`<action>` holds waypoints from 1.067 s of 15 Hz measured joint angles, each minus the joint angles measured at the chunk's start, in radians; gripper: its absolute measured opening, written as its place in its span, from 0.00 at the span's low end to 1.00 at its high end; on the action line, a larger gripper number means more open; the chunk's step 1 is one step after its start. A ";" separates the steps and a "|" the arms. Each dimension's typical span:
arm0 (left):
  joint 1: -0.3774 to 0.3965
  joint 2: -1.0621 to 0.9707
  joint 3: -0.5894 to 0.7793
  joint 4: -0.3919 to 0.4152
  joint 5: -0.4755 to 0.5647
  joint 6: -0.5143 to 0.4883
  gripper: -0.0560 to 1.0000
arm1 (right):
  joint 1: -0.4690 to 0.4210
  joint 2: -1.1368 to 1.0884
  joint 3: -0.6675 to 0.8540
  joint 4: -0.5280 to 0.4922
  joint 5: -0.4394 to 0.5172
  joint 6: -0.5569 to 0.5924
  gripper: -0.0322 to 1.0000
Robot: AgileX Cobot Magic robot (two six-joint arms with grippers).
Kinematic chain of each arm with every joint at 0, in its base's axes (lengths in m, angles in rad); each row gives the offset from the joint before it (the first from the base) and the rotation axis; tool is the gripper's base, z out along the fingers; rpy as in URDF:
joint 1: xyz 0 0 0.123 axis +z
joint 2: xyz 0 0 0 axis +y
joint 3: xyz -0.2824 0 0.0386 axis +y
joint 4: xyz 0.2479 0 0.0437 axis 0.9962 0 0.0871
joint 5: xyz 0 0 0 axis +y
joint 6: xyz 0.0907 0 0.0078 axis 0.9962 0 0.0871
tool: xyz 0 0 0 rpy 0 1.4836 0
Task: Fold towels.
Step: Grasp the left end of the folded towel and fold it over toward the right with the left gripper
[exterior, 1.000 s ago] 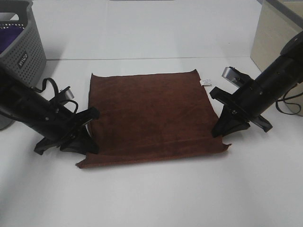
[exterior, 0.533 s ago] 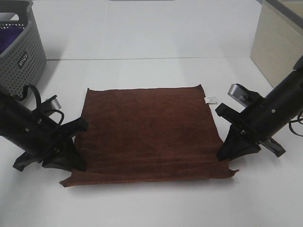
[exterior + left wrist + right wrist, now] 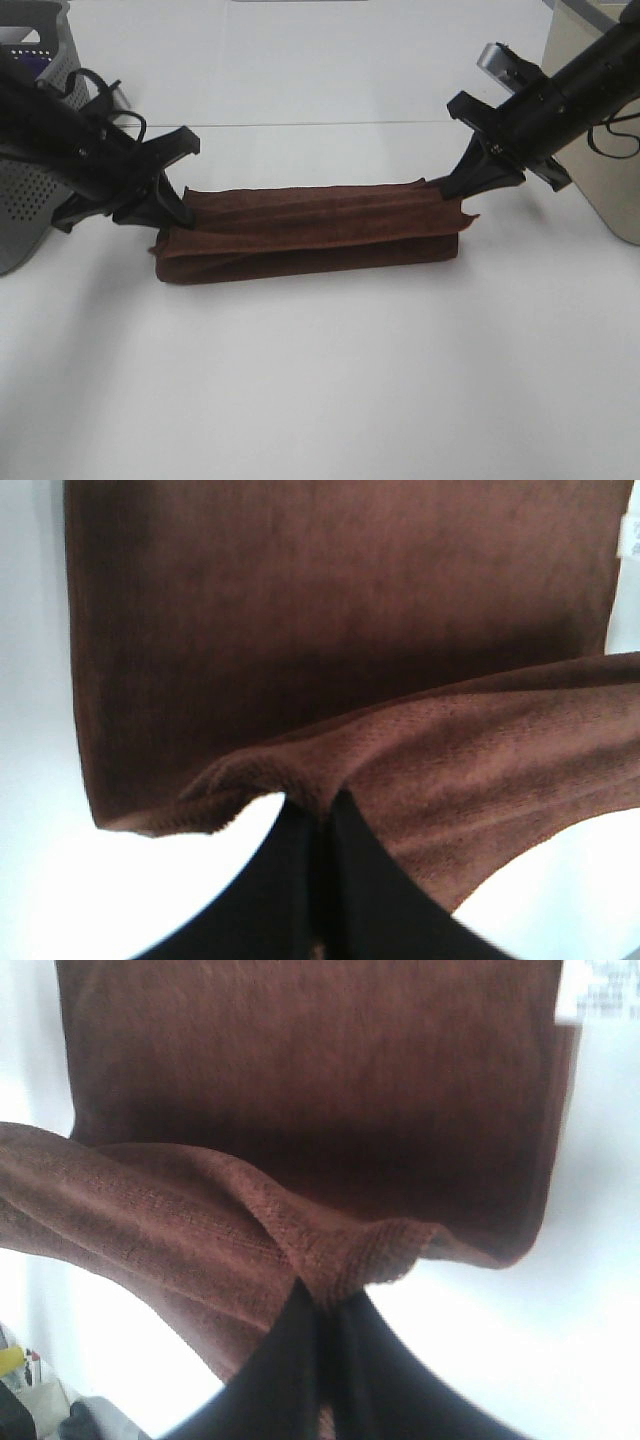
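Left claw [image 3: 178, 218] and right claw [image 3: 441, 188], pinched tight on the soft brown towel [image 3: 310, 238], have carried its near edge far back. First fold nearly made.

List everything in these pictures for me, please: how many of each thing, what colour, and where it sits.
towel: one, dark brown, middle of the table, its near edge lifted and carried over toward the far edge
tag: one, white, at a far corner of the towel
table: one, white, under everything
basket: one, grey with small holes, far left edge of the table
purple item: one, inside the basket; too little shows to say what it is
box: one, beige, at the right edge
left gripper: one, black, shut on the towel's left end
right gripper: one, black, shut on the towel's right end
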 joint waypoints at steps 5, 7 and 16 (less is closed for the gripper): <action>0.000 0.122 -0.264 0.181 0.002 -0.112 0.06 | 0.000 0.200 -0.323 0.009 0.060 0.048 0.03; 0.000 0.191 -0.339 0.211 0.001 -0.118 0.06 | 0.000 0.284 -0.421 0.008 0.062 0.050 0.03; 0.000 0.321 -0.414 0.200 -0.073 -0.118 0.50 | -0.002 0.434 -0.504 0.016 0.025 0.091 0.40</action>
